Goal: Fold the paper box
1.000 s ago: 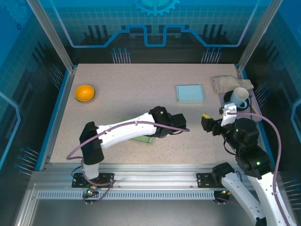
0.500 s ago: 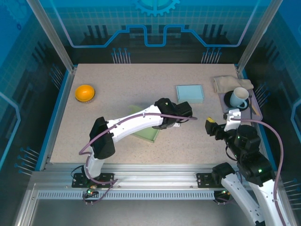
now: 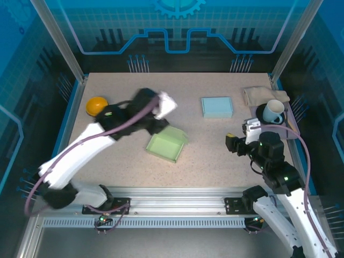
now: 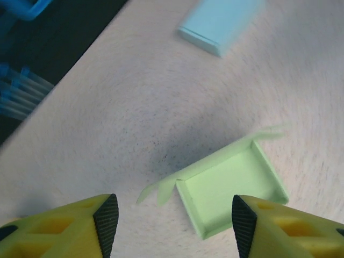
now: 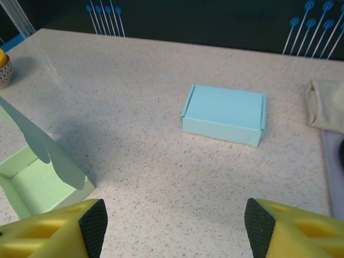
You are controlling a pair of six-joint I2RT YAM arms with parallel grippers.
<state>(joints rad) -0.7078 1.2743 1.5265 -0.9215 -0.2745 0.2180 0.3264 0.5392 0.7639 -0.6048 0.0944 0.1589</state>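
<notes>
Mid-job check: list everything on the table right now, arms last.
paper box: one, light green, open and unfolded, centre
closed box: one, light blue, beyond centre, toward the right
round object: one, orange, far left
cloth: one, beige, far right
mug: one, light blue, right edge, next to the cloth
left gripper: one, yellow fingers, open, empty, near paper box
right gripper: one, yellow fingers, open, empty, right side

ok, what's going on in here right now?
The two arms are folding a green box. It lies on the table, walls partly up, flaps loose, held by neither. The left gripper hangs open above it; the right gripper is open too, off to its right. A closed blue box sits farther back.
</notes>
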